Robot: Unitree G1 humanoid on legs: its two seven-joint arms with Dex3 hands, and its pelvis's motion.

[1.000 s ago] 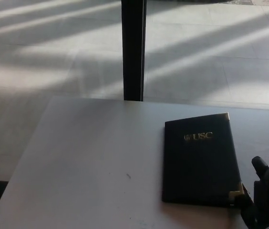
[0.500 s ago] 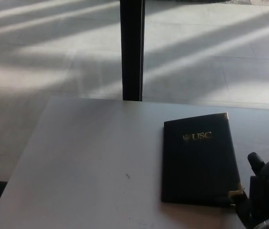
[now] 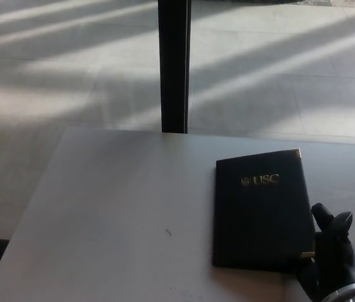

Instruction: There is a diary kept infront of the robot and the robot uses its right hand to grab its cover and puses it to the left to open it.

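Barely begun: dark navy gold-lettered diary (image 3: 262, 211) lay closed on the grey table (image 3: 121, 214)
The black right hand (image 3: 332, 258) touched its near right corner; fingers' grip unclear, cover unlifted

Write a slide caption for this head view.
Right robot hand at the closed dark diary's lower right corner on a grey table.

R hand (image 3: 332, 258) moved left, now at diary (image 3: 260, 211) corner.
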